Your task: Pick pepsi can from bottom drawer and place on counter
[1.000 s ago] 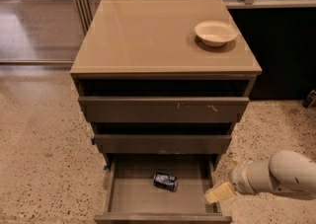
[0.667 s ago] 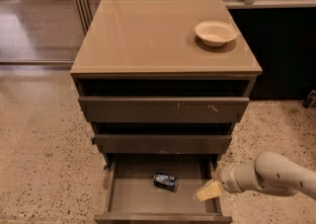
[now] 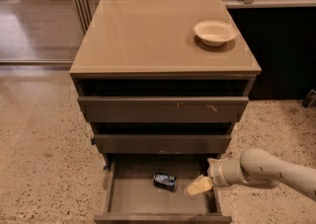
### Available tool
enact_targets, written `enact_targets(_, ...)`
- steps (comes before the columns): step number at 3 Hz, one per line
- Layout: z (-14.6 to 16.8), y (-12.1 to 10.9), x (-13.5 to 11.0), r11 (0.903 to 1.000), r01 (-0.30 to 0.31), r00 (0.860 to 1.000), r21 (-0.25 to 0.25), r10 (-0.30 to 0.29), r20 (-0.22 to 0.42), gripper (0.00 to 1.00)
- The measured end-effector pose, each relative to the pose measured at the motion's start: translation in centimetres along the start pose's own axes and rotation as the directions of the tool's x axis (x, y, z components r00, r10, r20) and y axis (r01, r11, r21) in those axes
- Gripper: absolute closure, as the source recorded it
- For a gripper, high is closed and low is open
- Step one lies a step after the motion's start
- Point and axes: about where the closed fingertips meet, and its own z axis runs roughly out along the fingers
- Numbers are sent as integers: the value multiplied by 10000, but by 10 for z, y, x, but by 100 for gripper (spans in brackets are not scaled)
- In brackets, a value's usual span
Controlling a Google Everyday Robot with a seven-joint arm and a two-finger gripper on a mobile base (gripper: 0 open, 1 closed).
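Note:
The pepsi can (image 3: 165, 181) lies on its side inside the open bottom drawer (image 3: 148, 200), near the middle of its floor. My gripper (image 3: 197, 186) reaches in from the right over the drawer's right part, just right of the can and apart from it. The counter (image 3: 148, 35) is the tan glossy top of the cabinet, above the drawers.
A white bowl (image 3: 214, 32) sits on the counter's back right. Two upper drawers (image 3: 163, 108) with scratched fronts stand slightly open above the bottom drawer. Speckled floor (image 3: 44, 154) surrounds the cabinet. A dark wall and rail run behind it.
My gripper and arm have moved left, from the drawer's right edge into the drawer toward the can. The can has not moved.

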Motion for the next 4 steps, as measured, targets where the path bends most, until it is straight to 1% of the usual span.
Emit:
enact_targets(1, 1, 8, 9, 9999, -146, 9986, -18, 147, 515, 0)
enact_targets(2, 22, 11, 12, 9986, -49, 9858, -527, 137, 1671, 0)
enact_targets(3, 65, 2, 20, 9905, 49, 9717, -1373, 277, 2346, 0)
enact_targets(4, 107, -7, 28, 9793, -86, 9698, -2024, 575, 2369, 0)
